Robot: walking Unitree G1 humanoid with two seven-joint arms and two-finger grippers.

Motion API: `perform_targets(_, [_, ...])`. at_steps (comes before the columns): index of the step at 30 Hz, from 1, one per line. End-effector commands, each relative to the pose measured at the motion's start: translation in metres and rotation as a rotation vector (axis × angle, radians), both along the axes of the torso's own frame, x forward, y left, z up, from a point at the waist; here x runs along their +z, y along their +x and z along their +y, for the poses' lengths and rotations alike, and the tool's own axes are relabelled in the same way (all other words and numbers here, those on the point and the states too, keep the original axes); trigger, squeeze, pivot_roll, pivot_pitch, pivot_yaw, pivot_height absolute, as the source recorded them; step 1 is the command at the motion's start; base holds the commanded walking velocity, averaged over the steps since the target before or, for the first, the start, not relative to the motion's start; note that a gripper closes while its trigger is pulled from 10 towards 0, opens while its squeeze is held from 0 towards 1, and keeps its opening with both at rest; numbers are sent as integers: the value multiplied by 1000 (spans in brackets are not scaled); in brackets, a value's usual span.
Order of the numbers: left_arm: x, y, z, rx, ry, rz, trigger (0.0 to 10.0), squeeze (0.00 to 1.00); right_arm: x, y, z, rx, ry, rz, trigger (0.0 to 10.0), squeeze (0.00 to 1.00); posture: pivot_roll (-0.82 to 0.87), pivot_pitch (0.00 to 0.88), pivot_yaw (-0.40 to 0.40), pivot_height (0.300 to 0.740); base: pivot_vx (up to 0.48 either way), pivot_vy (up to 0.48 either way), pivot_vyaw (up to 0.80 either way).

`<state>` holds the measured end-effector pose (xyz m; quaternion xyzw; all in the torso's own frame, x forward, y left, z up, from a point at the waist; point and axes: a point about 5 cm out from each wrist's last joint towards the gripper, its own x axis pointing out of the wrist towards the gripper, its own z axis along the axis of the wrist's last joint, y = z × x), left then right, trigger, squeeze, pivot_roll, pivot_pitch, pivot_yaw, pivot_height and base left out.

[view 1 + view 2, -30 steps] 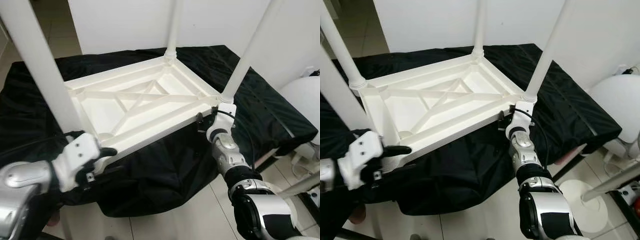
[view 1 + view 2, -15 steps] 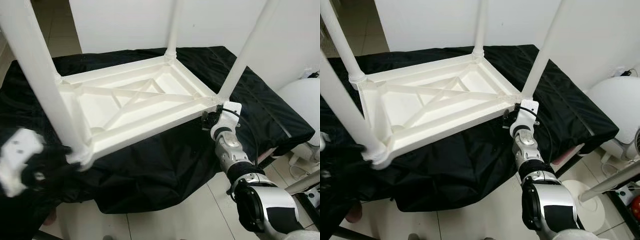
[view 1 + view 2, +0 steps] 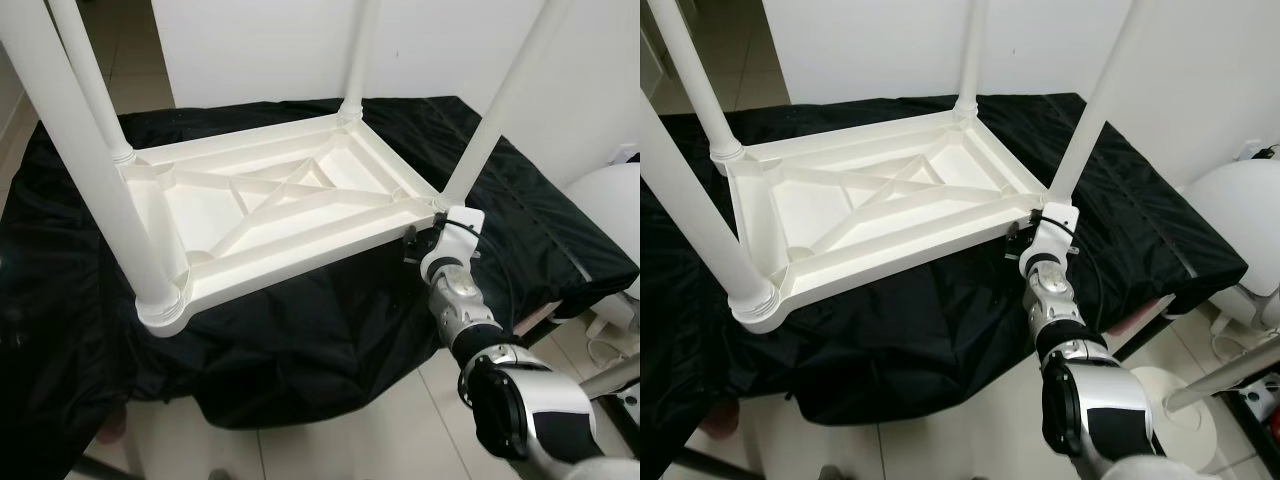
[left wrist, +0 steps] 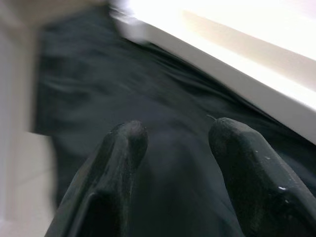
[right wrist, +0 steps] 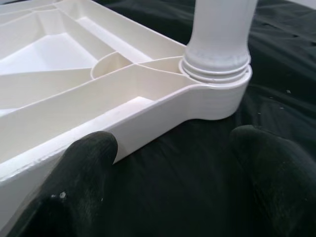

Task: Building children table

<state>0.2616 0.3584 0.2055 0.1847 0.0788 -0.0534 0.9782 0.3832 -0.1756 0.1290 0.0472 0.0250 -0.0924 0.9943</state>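
Since the earlier frame the left gripper [image 4: 170,143] has released the near-left corner and withdrawn, fingers apart, empty, over black cloth [image 3: 300,340]. White plastic children's table [image 3: 270,215] lies upside down on it, four legs up. Right gripper [image 5: 173,163] spread open beside the near-right corner, gripping nothing.

Low bench [image 3: 560,235] fully covered by a wrinkled black cloth [image 3: 300,340] that hangs over the near edge toward the pale tiled floor [image 3: 330,445]. Directly on the cloth: white plastic children table [image 3: 270,215], upside down, ribbed underside facing up, four white legs [image 3: 95,190] standing upright from its corners. Tabletop sits roughly mid-bench, near corner by the cloth's front edge.
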Motion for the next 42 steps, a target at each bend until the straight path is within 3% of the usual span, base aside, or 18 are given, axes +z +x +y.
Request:
perform_targets(1, [-6,4,2,56,30,-1,10000,0,-4,-1,3,3,-4,6,10000,0,77,63,-25,740,0,0,0])
perform_targets(4, [-1,16,3,100,15,-55,10000,0,-5,-3,4,-6,0,4,10000,0,69,61,-21,740,0,0,0])
perform_targets(5, [7,32,-1,150,0,-122,10000,0,-13,-8,8,-19,-3,2,10000,0,65,61,-22,740,0,0,0])
perform_targets(10, [15,49,-10,181,-65,-188,10000,0,-24,-14,12,-33,-5,18,10000,0,53,60,-19,740,0,0,0])
perform_targets(13, [14,61,-31,68,-98,-212,10000,0,-27,-16,11,-43,3,32,10000,0,44,60,-16,740,0,0,0])
perform_targets(16, [13,63,-38,26,-103,-213,10000,0,-27,-15,10,-45,2,34,10000,0,43,61,-16,740,0,0,0])
perform_targets(19, [2,72,-66,-112,-133,-189,10000,0,-19,-11,0,-38,-47,32,10000,0,39,80,-11,740,0,0,0])
perform_targets(25, [-4,69,-94,-262,-153,-188,10000,0,-12,-6,-10,-25,-82,42,10000,0,42,94,-12,740,0,0,0])
perform_targets(27, [-5,66,-107,-352,-205,-199,10000,0,-7,-3,-14,-26,-101,45,10000,0,50,105,-15,740,0,0,0])
perform_targets(31, [-10,57,-132,-481,-208,-180,10000,0,-2,1,-15,-1,-103,64,10000,0,54,109,-20,740,0,0,0])
perform_targets(33, [-10,57,-132,-481,-208,-180,10000,0,-2,1,-15,-1,-103,64,10000,0,54,109,-20,740,0,0,0])
perform_targets(34, [-11,44,-156,-610,-227,-178,10000,0,3,4,-14,15,-112,73,10000,0,66,115,-33,740,0,0,0])
perform_targets(35, [-11,38,-167,-665,-247,-177,10000,0,6,6,-13,20,-114,76,10000,0,71,116,-37,740,0,0,0])
perform_targets(42, [-24,15,-198,-846,-286,-98,10000,0,17,13,-7,40,-113,77,10000,0,78,116,-44,740,0,0,0])
